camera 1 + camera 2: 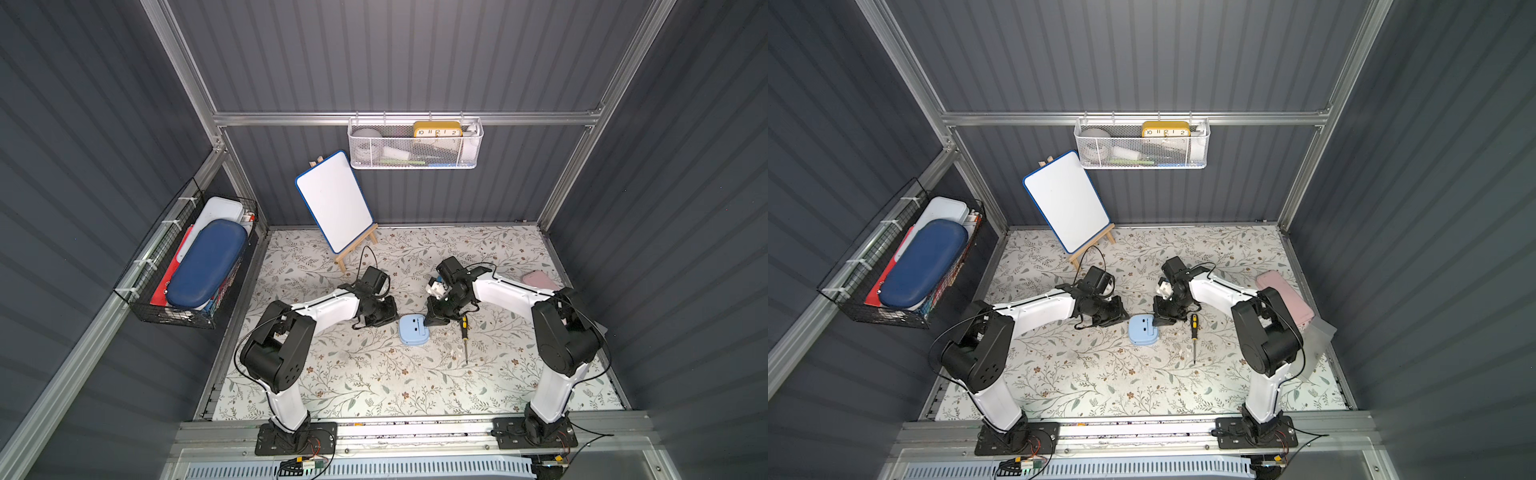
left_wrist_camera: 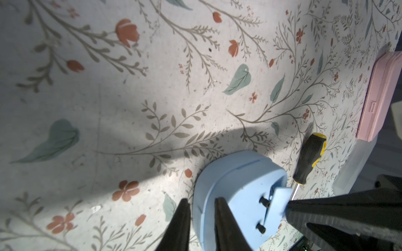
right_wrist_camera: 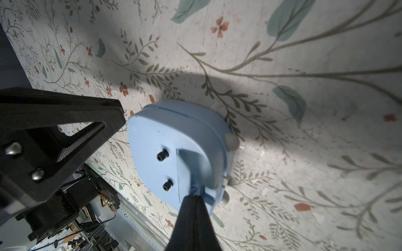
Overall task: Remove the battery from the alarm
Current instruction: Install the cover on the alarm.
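The alarm (image 1: pixel 413 330) in the middle of the frame is light blue, with little black knobs (image 3: pixel 162 155). The table (image 1: pixel 353 374) is cream with green leaves and orange flowers. The screwdriver (image 1: pixel 464 323) is black and yellow. The box (image 1: pixel 538 279) on the right is pink.

Two white-and-black arms rise from the near edge of the tabletop (image 1: pixel 374 382) and bend inward at the elbow, wrists tipped down toward its middle. The left gripper (image 2: pixel 202 200) points down, jaws slightly apart. The right gripper (image 3: pixel 193 196) faces it, jaws pressed together.
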